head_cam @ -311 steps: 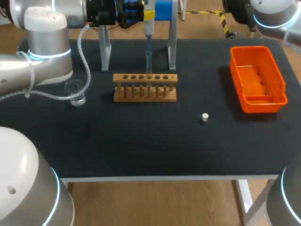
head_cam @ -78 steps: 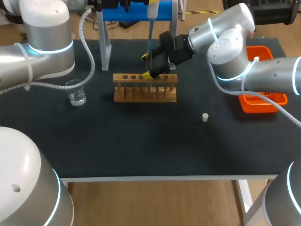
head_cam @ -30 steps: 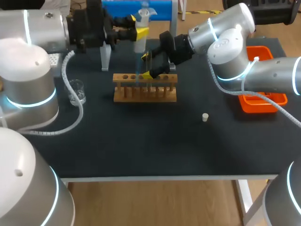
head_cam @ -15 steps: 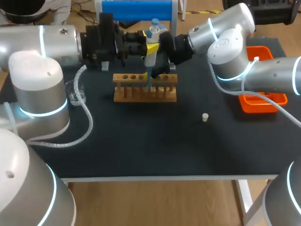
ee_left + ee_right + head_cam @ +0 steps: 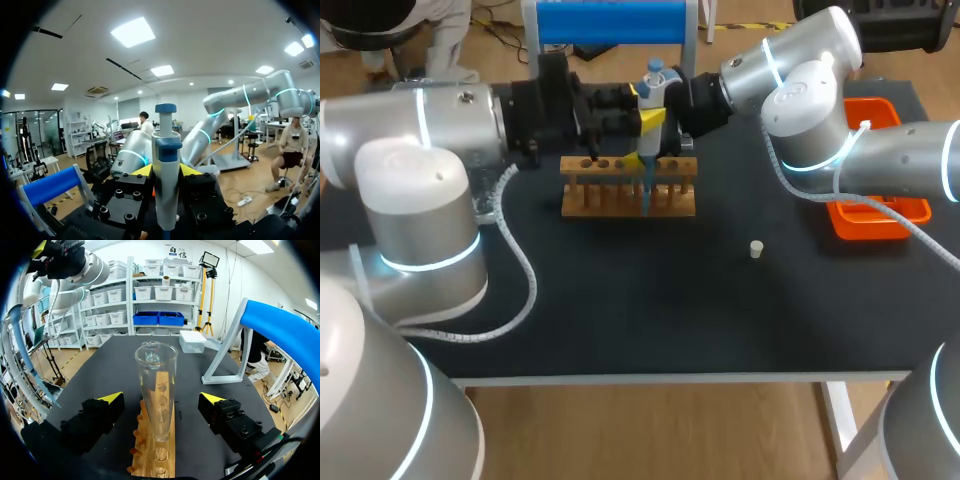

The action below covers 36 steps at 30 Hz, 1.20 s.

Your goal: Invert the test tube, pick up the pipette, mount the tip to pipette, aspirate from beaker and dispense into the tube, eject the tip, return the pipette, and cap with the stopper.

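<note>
Now pipette (image 5: 649,112) over rack (image 5: 610,202)

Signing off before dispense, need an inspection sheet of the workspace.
Surface: black table, no spill seen.
Job's things: pipette held above wooden rack, tip down at it; test tube upright in rack; stopper loose on table; beaker hidden.
Clutter: orange bin, partly behind right arm; blue-barred stand behind rack.
Claws: left claw shut on pipette; right claw open, fingers either side of tube, apart from it.
Cables: coiled hose on left arm.
Surroundings: people and shelving around the table.
</note>
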Each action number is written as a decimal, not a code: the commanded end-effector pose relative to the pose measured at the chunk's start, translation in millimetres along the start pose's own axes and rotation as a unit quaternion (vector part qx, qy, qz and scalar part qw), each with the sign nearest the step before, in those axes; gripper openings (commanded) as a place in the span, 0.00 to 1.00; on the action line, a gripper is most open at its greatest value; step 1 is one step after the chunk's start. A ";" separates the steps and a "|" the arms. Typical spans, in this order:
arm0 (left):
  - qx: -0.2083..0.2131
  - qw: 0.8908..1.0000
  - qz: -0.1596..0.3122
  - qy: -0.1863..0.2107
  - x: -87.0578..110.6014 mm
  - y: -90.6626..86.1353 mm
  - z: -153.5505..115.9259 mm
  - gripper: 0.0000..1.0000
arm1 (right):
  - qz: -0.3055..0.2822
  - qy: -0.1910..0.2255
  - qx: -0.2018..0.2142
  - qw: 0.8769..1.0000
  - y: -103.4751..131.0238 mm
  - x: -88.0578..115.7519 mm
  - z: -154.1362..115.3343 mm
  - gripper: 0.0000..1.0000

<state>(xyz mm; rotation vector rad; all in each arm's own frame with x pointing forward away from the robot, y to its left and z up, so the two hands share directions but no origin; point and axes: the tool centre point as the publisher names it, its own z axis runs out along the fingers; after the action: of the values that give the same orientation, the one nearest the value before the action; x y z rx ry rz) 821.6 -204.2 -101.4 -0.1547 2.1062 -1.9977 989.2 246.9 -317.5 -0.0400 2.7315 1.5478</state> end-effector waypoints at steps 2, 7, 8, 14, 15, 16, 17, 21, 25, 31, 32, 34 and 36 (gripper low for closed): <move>0.003 1.000 0.001 -0.003 1.3 1.1 1.1 0.00 | 0.000 0.001 0.001 1.000 0.3 -0.3 -1.5 1.00; 0.003 1.000 0.001 -0.003 1.3 1.1 1.1 0.00 | -0.003 -0.003 0.005 1.000 0.8 0.9 -6.6 1.00; 0.003 1.000 0.001 -0.003 1.3 1.1 1.1 0.00 | -0.004 -0.003 0.005 1.000 1.3 2.0 -11.9 1.00; 0.003 1.000 0.001 -0.003 1.3 1.1 1.1 0.00 | -0.023 -0.011 0.016 1.000 2.9 14.6 -51.0 1.00; 0.003 1.000 0.001 -0.003 1.3 1.1 1.1 0.00 | -0.027 -0.014 0.018 0.999 3.2 17.3 -59.1 1.00; 0.003 1.000 0.001 -0.003 1.3 1.1 1.1 0.00 | -0.028 -0.014 0.018 0.999 3.4 19.7 -67.0 1.00; 0.003 1.000 0.001 -0.003 1.3 1.1 1.1 0.00 | -0.030 -0.013 0.015 0.999 4.1 22.8 -76.4 1.00; 0.003 1.000 0.001 -0.003 1.3 1.1 1.1 0.00 | -0.039 -0.026 0.010 0.999 4.2 36.5 -113.3 1.00; 0.003 1.000 0.001 -0.003 1.3 1.1 1.1 0.00 | -0.042 -0.040 -0.009 0.998 4.1 53.6 -149.7 1.00; 0.003 1.000 0.001 -0.003 1.3 1.1 1.1 0.00 | -0.030 -0.046 -0.071 0.996 6.7 86.1 -185.6 1.00; 0.003 1.000 0.001 -0.003 1.3 1.1 1.1 0.00 | -0.029 -0.051 -0.079 0.995 7.5 92.6 -188.4 1.00; 0.003 1.000 0.001 -0.003 1.3 1.1 1.1 0.00 | -0.023 -0.047 -0.102 0.993 8.9 103.4 -193.2 1.00; 0.003 1.000 0.001 -0.003 1.3 1.1 1.1 0.00 | -0.021 -0.045 -0.117 0.992 10.7 112.9 -195.0 1.00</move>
<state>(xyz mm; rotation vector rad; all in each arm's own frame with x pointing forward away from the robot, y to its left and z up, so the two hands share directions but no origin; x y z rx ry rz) 820.7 -203.7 -102.1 -0.1549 2.1009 -2.0017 912.3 120.1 -220.1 -0.0526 2.5124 1.7731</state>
